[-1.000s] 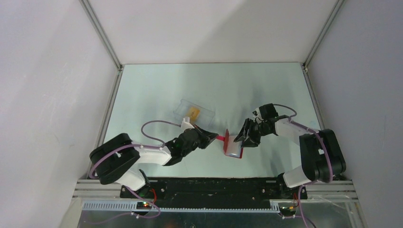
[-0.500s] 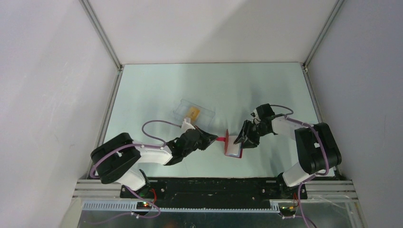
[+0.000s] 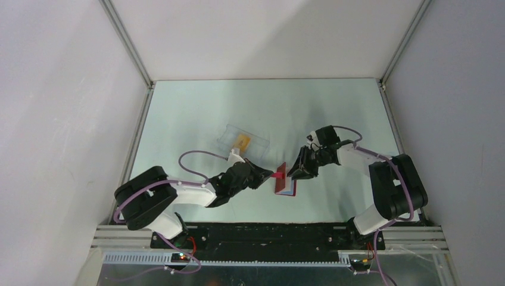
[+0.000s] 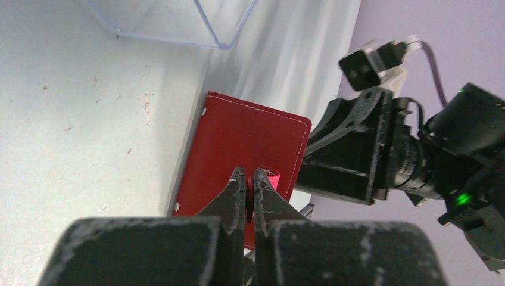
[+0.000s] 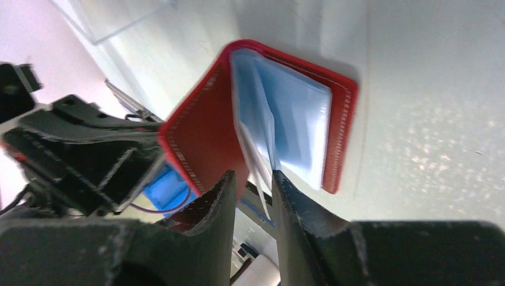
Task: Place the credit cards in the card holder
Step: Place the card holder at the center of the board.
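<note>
The card holder (image 3: 284, 180), a red wallet, lies half open at mid-table, its front cover raised. My left gripper (image 3: 269, 175) is shut on its little red closing tab (image 4: 271, 175), with the red cover (image 4: 244, 143) just beyond the tips. The right gripper (image 3: 296, 171) is at the wallet's other side. In the right wrist view its jaws straddle a thin pale inner leaf (image 5: 257, 170) of the blue-grey inside (image 5: 298, 113), with a gap still showing between the fingers (image 5: 221, 199). One orange credit card (image 3: 242, 141) lies inside the clear box.
The clear plastic box (image 3: 241, 139) sits behind and left of the wallet, its corner (image 4: 178, 24) close above the left gripper. Both arms meet at the table's middle. White walls and metal rails (image 3: 138, 134) bound the table.
The right gripper moved left up to the wallet and its jaws narrowed. The wallet shifted slightly left and folded further towards closed. The left gripper kept hold of the tab.
</note>
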Robot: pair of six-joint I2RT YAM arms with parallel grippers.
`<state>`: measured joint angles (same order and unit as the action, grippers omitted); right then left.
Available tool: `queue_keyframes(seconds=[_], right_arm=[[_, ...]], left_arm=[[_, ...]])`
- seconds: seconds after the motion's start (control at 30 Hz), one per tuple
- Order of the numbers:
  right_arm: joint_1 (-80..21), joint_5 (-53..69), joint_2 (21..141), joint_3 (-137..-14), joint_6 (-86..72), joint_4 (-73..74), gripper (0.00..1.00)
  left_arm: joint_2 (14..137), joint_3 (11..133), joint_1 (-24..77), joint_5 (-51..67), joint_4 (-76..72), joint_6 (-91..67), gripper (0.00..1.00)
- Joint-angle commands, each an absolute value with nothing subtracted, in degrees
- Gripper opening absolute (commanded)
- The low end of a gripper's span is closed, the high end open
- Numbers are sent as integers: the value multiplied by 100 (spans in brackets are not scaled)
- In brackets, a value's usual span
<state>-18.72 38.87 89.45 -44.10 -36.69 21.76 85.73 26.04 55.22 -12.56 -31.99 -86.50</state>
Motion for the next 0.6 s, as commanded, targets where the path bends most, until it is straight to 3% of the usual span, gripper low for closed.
queue_keyframes(seconds=[0.0,0.47,0.57], right_arm=[[-1928,4196,8805,-4783,-3884,1844,32],[-2283,4318,9186,-5003,-4100,1538,34],[-2344,4482,9204,-5006,-4248,1312,34]], left_arm=[[8647,2755,5559,-1228,-3191,-8508,0],[8326,2415,5434,-1119,-3195,-8502,0],[8110,2212,5379,-1101,-3189,-8523,8]])
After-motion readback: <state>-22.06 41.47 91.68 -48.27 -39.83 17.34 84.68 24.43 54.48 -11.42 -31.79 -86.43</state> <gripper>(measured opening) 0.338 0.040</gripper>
